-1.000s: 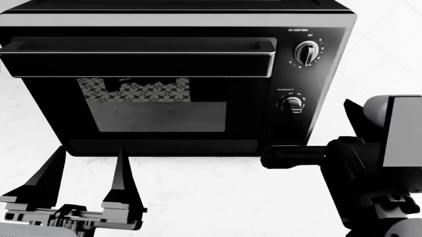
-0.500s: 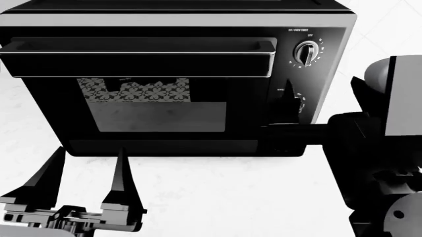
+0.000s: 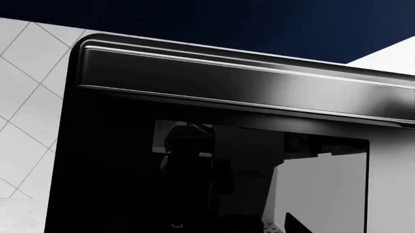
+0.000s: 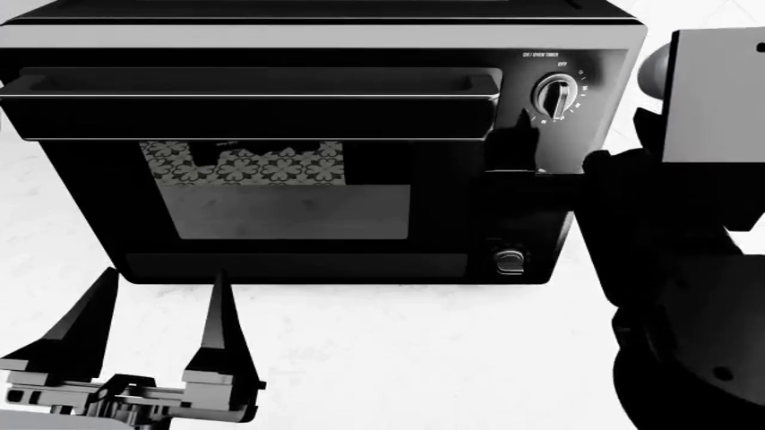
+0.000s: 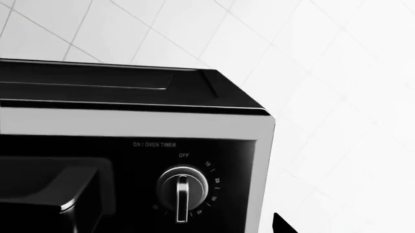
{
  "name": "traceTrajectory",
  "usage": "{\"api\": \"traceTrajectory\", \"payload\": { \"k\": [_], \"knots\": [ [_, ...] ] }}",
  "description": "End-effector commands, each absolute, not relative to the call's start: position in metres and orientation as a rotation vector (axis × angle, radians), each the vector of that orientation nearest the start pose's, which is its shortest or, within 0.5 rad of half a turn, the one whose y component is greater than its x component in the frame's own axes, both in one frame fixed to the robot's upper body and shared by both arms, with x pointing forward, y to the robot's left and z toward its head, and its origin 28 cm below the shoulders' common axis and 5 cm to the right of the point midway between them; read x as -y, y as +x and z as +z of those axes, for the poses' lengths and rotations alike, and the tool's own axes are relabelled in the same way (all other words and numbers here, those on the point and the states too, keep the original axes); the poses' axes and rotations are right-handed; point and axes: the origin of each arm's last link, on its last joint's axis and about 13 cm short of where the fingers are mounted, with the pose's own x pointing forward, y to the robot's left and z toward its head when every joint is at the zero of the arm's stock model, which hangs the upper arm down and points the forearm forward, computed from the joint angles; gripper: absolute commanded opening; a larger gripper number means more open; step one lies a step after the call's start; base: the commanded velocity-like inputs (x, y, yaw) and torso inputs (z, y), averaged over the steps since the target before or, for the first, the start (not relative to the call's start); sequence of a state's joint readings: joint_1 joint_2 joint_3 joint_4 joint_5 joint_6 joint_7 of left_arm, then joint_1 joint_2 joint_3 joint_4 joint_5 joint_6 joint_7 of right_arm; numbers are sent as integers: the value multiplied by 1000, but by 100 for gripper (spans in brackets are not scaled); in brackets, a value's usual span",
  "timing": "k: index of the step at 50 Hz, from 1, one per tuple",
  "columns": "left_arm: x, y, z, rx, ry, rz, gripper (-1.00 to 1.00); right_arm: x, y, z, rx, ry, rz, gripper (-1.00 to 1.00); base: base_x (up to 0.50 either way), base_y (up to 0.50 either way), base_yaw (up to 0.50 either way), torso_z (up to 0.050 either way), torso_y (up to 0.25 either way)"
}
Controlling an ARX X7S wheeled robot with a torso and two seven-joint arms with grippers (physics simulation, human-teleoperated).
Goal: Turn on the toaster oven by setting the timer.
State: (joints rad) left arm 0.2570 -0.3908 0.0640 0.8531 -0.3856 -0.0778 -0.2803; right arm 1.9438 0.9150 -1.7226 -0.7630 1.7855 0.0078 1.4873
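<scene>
The toaster oven (image 4: 299, 31) is a glossy black box that fills the head view, with a wide bar handle (image 4: 251, 103) above its glass window. The timer (image 4: 556, 94) is the top dial at the right, under "OFF". It also shows in the right wrist view (image 5: 182, 190), with its bar about vertical. My right gripper (image 4: 517, 148) hovers in front of the control panel just below and left of the timer, without touching it. It hides the middle dial and looks open. One fingertip (image 5: 280, 224) shows. My left gripper (image 4: 156, 313) is open and empty, below the oven's front left.
A small silver dial (image 4: 511, 261) sits at the panel's lower right. The oven stands on a white counter (image 4: 382, 349) with a white tiled wall (image 5: 324, 73) behind. The left wrist view shows the handle (image 3: 246, 80) and the dark door glass (image 3: 214, 179). My bulky right arm (image 4: 682, 269) fills the right side.
My right arm has risen. Its gripper moved from below the oven's lower right corner to just under the timer, hiding the middle dial and uncovering the small dial. The left arm stayed still.
</scene>
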Motion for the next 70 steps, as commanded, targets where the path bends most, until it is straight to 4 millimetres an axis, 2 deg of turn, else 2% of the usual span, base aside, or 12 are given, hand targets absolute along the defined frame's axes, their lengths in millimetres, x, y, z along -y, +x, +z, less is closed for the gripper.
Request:
{"api": "traceTrajectory", "payload": {
  "k": [1, 70],
  "knots": [
    [-224, 136, 141, 422, -113, -93, 100, 76, 189, 303, 27, -42, -92, 100, 0, 0, 0, 0, 0],
    [-226, 135, 140, 423, -112, -92, 100, 67, 192, 305, 29, -26, -64, 100, 0, 0, 0, 0, 0]
  ]
}}
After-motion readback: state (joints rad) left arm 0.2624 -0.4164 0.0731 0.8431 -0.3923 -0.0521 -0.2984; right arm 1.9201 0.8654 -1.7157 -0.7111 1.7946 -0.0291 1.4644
